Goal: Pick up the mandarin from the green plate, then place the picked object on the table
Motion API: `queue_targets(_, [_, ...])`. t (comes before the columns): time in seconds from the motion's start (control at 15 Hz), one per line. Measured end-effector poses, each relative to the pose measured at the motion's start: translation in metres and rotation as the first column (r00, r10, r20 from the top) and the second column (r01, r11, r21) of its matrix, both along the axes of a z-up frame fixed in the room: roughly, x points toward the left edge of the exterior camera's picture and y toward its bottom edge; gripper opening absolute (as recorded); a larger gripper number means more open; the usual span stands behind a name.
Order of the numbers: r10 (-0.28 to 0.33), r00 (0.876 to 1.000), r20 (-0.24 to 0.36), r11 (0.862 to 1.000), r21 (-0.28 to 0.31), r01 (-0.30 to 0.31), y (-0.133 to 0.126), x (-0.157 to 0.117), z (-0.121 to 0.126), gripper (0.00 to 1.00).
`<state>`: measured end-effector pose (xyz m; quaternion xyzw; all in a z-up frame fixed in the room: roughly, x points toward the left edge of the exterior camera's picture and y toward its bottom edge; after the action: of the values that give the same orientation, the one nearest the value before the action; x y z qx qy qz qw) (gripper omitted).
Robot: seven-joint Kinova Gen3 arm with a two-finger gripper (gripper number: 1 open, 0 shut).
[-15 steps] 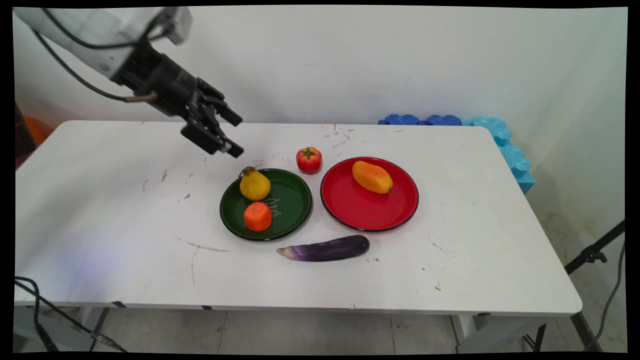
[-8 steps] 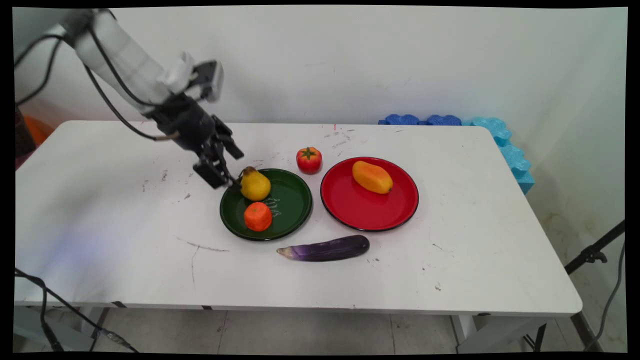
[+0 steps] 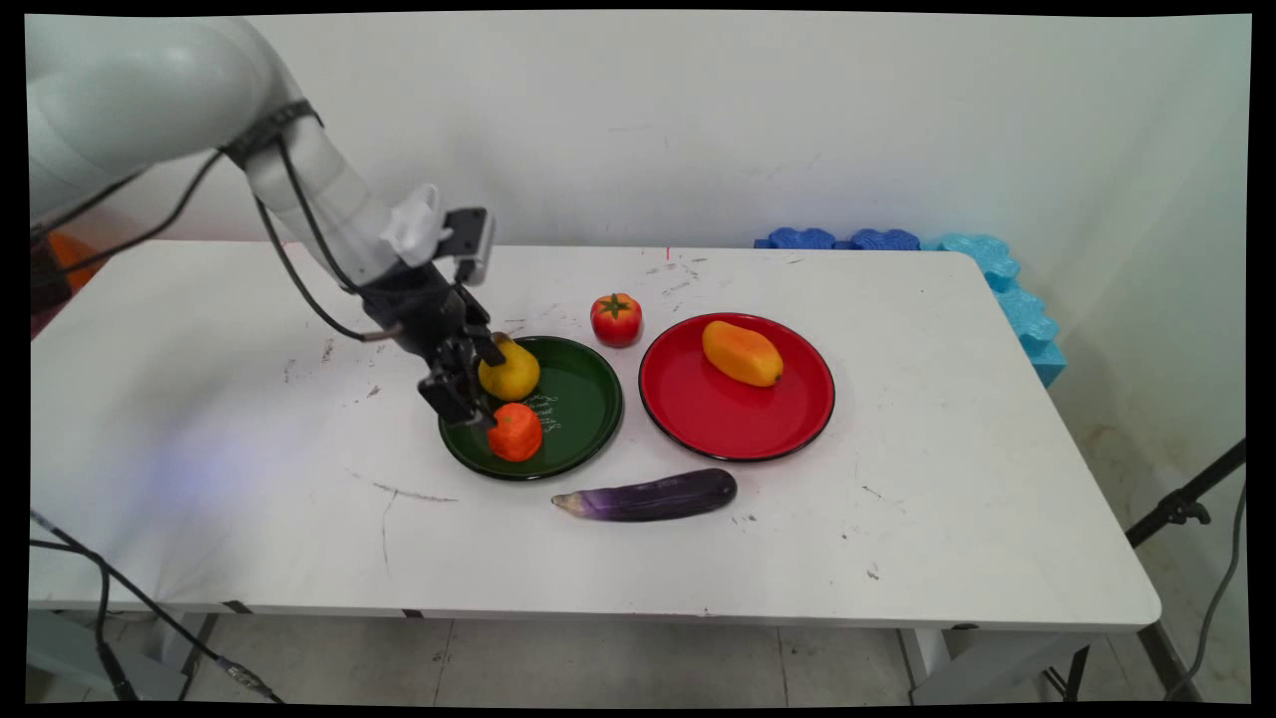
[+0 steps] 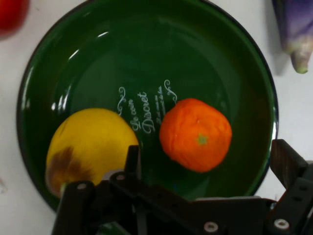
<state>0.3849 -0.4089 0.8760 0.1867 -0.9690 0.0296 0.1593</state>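
Orange (image 3: 514, 432) sat on the near part of the green plate (image 3: 583, 404), and the hand (image 3: 477, 394) hovered over the plate's left rim with its fingers spread wide, gripping nothing. In the hand view the orange (image 4: 195, 134) lay between the two black fingers (image 4: 132, 159), closer to the left one, with the yellow pear (image 4: 90, 144) beside it on the plate (image 4: 146, 58), next to white lettering. Across the desk (image 3: 199, 449), the pear (image 3: 510, 371) stood on the plate's far left part, partly hidden by the hand. Behind the plate's far right rim a tomato (image 3: 616, 318) rested on the desk. In front, an eggplant (image 3: 648, 496) lay lengthwise. Farther right, a red plate (image 3: 733, 414) held a mango (image 3: 742, 352). Blue foam pieces (image 3: 997, 274) lined the far right corner.
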Motion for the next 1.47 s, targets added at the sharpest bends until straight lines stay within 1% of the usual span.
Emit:
queue_targets(0.33, [-0.052,0.999,0.014,0.999,0.013,0.052,-0.008,-0.016,-0.029,1.0])
queue_targets(0.67, [-0.093,0.995,0.028,0.995,0.022,0.092,-0.013,-0.026,-0.048,1.0])
queue_targets(0.73, [-0.098,0.995,0.03,0.995,0.021,0.098,-0.014,-0.028,-0.05,0.0])
queue_targets(1.07, [-0.128,0.991,0.036,0.992,0.018,0.128,-0.016,-0.034,-0.059,0.0])
queue_targets(1.2, [-0.138,0.99,0.034,0.99,0.014,0.138,-0.017,-0.037,-0.059,0.0])
queue_targets(1.4, [-0.126,0.992,0.03,0.992,0.012,0.126,-0.017,-0.042,-0.053,0.0])
queue_targets(1.47, [-0.115,0.993,0.028,0.993,0.01,0.115,-0.016,-0.045,-0.047,0.0])
